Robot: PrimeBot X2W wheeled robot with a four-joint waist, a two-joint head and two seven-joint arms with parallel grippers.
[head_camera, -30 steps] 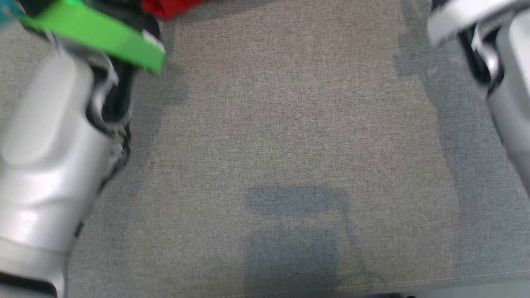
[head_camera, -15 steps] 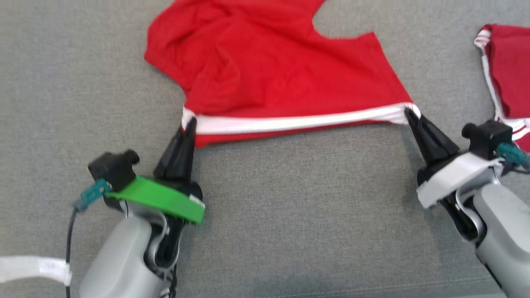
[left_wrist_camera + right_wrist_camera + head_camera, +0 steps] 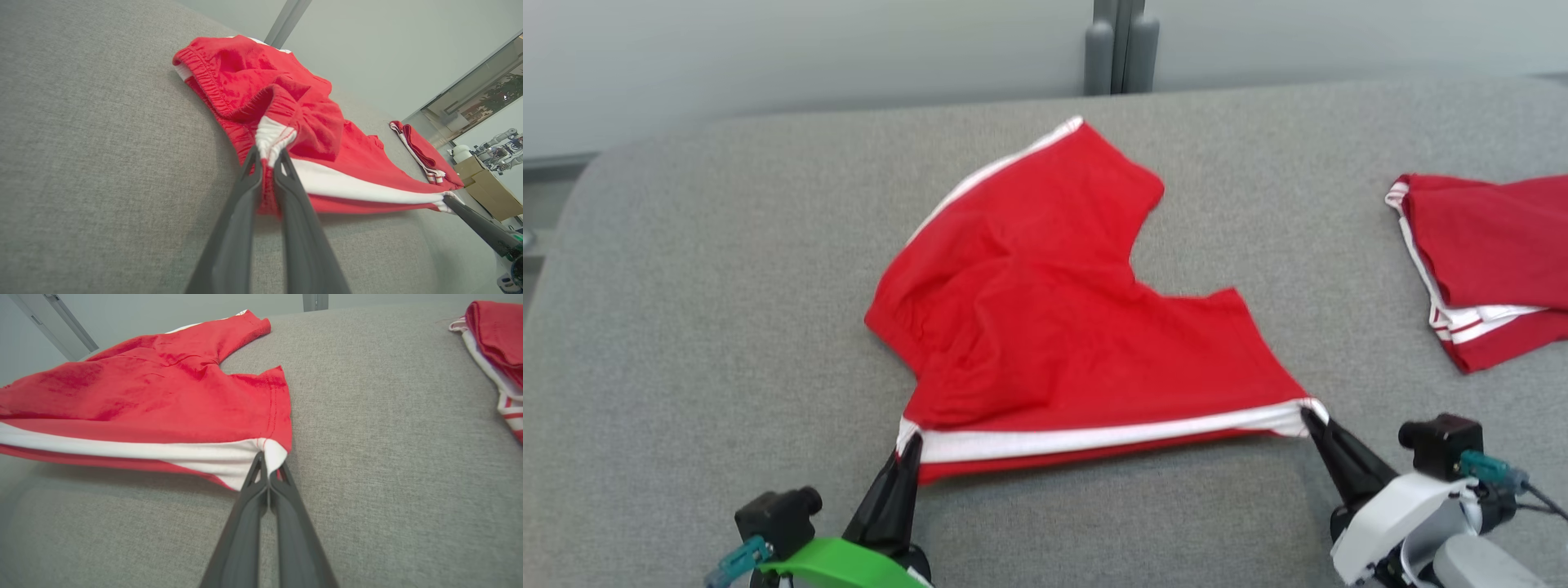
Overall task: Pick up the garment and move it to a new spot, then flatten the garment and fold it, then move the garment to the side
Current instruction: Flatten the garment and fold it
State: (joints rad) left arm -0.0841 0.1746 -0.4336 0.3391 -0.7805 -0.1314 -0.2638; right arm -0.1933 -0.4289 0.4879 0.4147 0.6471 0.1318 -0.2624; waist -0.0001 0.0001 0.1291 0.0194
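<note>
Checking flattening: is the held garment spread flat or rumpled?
Rumpled. The garment has its near edge taut between the two shut jaws, but its left half bunches and wrinkles.

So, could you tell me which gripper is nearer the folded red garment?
Right. The right gripper grips a corner of the spread garment, close to the folded garment; the left gripper grips the other corner, farther away.

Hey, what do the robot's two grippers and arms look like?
The left gripper carries a green bracket; the right gripper a white bracket on a silver-grey forearm. Both have two long dark fingers tapering to points, and a black camera block with a teal plug; a dark cable trails from the right one.
</note>
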